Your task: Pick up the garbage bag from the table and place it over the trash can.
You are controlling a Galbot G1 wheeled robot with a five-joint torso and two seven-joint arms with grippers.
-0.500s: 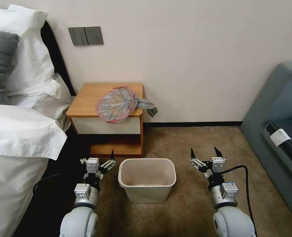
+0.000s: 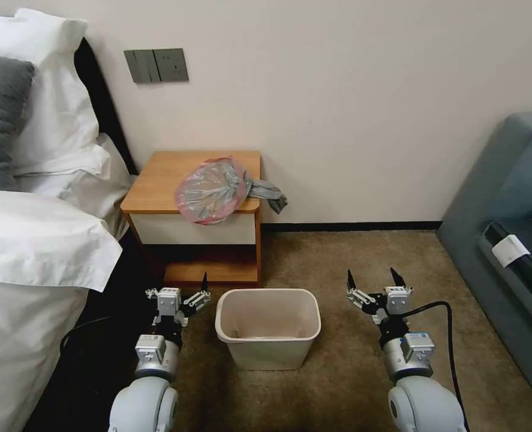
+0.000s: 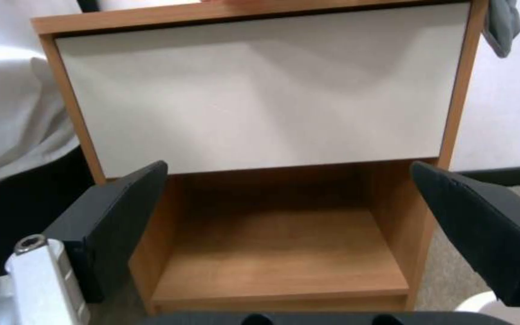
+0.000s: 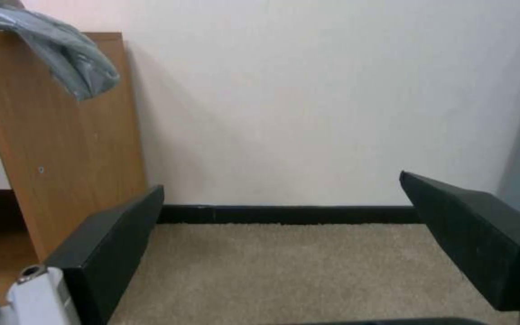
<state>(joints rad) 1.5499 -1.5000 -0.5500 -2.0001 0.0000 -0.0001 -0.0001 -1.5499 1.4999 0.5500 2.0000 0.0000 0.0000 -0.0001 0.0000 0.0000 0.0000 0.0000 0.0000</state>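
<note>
On the carpet (image 2: 349, 372) by the bed (image 2: 32, 252), the garbage bag (image 2: 215, 189) overhangs the nightstand (image 2: 158, 180) behind the trash can (image 2: 268, 324), flanked by the released left end effector (image 2: 179, 292) and right end effector (image 2: 373, 281).

The garbage bag (image 2: 213, 190) is translucent grey with a pinkish-red edge, the table (image 2: 158, 180) orange-brown wood with a white drawer front (image 3: 260, 95), the trash can (image 2: 268, 327) plain beige, the carpet (image 2: 349, 252) tan, and the gripper fingers (image 4: 476, 239) black.
</note>
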